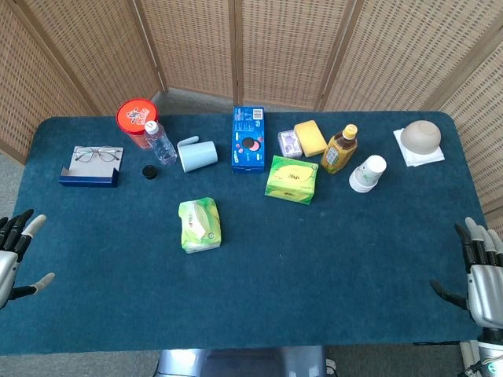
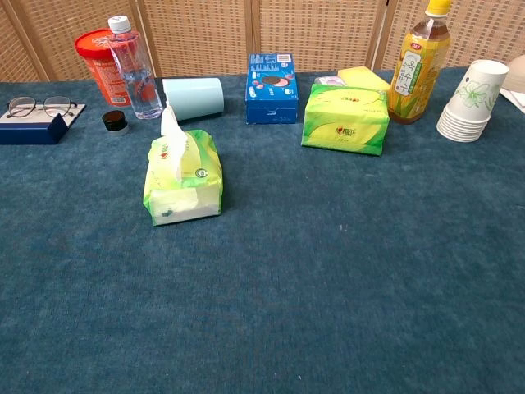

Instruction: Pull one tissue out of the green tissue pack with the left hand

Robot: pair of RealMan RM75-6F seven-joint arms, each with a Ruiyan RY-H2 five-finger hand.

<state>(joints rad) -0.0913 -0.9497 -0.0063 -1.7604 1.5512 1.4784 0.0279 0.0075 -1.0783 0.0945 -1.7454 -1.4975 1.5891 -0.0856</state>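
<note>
Left robot hand (image 1: pixel 16 255) sits empty, fingers spread, at the counter's (image 1: pixel 330 267) near-left edge. Green tissue pack (image 1: pixel 200 225) lies to its right and farther in, long axis front-to-back, tissue tuft (image 2: pixel 170 123) standing at its far end. Right robot hand (image 1: pixel 481 275), also open-fingered, is well farther off.

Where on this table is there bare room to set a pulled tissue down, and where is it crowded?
Bare cloth runs along the whole near side of the table, between the left hand and right hand, in front of the green tissue pack. The far row is crowded, from the glasses and water bottle to the paper cups.
</note>
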